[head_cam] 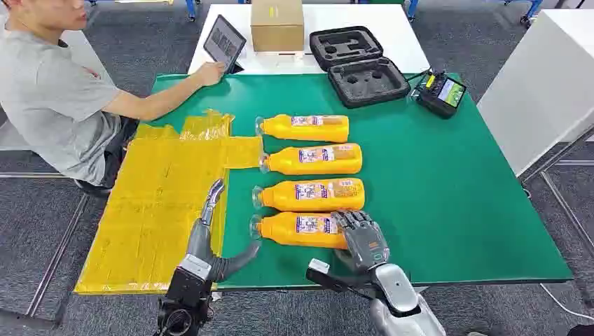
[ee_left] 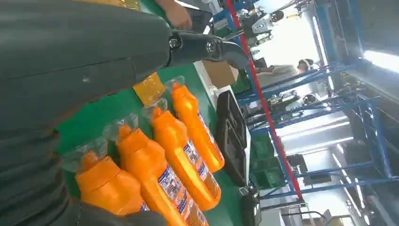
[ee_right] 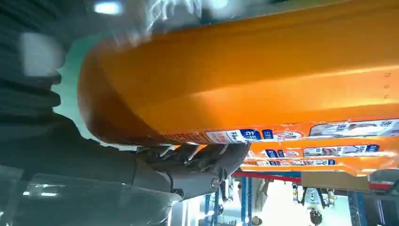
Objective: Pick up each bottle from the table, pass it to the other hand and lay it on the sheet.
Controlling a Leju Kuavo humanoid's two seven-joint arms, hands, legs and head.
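Grey fingers [head_cam: 348, 220] of the right hand [head_cam: 361, 238] curl over the base of the nearest bottle [head_cam: 301, 229], low in the frame's centre, grasping it on the green surface [head_cam: 455, 196]. Left hand [head_cam: 210, 241], lower left, hangs released over the yellow sheet [head_cam: 154, 203]. Three bottles [head_cam: 308, 157] line up above.

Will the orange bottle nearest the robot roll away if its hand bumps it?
Probably a little. The nearest bottle lies on its side and looks rounded, so a nudge could roll it across the green table. The right hand over its base may steady it. It looks full, so likely heavy-ish.
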